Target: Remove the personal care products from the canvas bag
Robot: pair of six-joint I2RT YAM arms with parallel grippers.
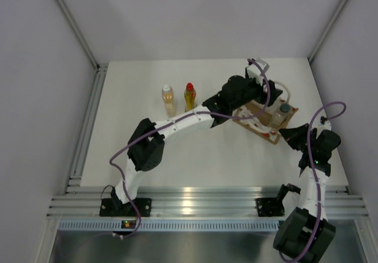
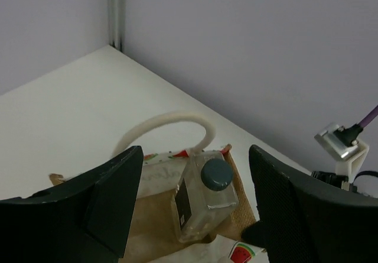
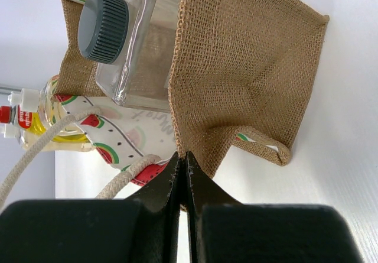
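Right gripper point(image 3: 182, 159) is pinched tight on the bag point(image 3: 248, 68) at its burlap edge, lower centre. Left gripper point(image 2: 195, 156) is spread wide, holding nothing, over the clear bottle point(image 2: 204, 201) inside the bag. Amber bottle point(image 1: 169, 99) and yellow bottle point(image 1: 189, 96) stand upper centre on the table point(image 1: 160, 172).

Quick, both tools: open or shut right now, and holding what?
Left tool: open, holding nothing, over the clear bottle.
Right tool: shut on the canvas bag at its edge.
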